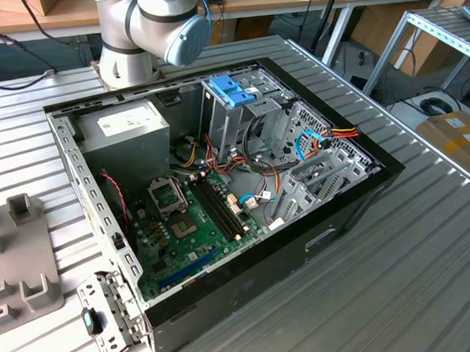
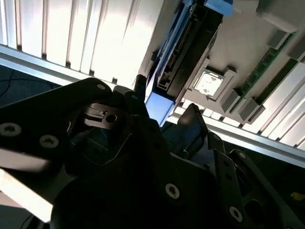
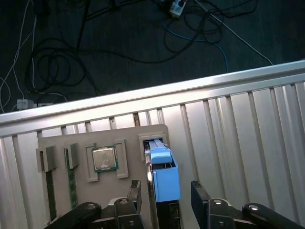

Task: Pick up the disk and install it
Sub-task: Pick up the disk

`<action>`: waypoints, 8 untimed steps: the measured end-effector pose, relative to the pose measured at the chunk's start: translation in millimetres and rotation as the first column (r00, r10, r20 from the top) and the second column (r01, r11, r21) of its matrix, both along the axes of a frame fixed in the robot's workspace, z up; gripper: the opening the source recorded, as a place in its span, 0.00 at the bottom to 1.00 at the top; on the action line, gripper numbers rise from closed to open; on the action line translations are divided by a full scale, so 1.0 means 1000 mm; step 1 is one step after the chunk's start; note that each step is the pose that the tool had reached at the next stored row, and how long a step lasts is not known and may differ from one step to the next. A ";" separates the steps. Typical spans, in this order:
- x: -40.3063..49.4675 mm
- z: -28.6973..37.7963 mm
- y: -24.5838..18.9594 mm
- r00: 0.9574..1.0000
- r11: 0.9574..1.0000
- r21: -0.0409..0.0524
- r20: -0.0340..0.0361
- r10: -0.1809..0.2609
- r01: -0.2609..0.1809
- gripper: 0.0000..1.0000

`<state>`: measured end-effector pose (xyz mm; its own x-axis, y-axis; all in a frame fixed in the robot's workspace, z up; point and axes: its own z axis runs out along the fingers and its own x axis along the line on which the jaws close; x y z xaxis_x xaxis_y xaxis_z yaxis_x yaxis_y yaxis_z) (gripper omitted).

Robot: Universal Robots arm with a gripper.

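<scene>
Disk (image 3: 164, 167) stands on edge in a slot of the grey holder (image 3: 128, 138) on the slatted bench (image 3: 238, 143), blue carrier end towards the hand (image 3: 167, 188). The hand is released: its fingers (image 3: 135, 191) straddle the disk, one on each side, with a gap on both sides. The holder's other pockets carry a square chip (image 3: 104, 158) and two green memory sticks (image 3: 71, 188). In the exterior view the opened case (image 1: 225, 295) holds a motherboard (image 1: 190, 226), a power supply (image 1: 126, 126) and a drive cage (image 1: 225, 129).
</scene>
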<state>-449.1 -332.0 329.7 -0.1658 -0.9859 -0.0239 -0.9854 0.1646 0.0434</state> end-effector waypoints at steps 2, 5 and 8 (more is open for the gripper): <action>0.0000 -0.0008 0.0000 0.999 0.999 0.000 0.000 0.037 -0.037 0.54; -0.0006 -0.0027 0.0002 0.999 0.999 0.000 0.000 0.052 -0.052 0.54; -0.0014 -0.0045 0.0002 0.998 0.998 0.000 0.000 0.055 -0.055 0.54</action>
<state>-450.5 -331.8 325.2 -0.1110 -0.9935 -0.0238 -0.9930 0.1100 0.0432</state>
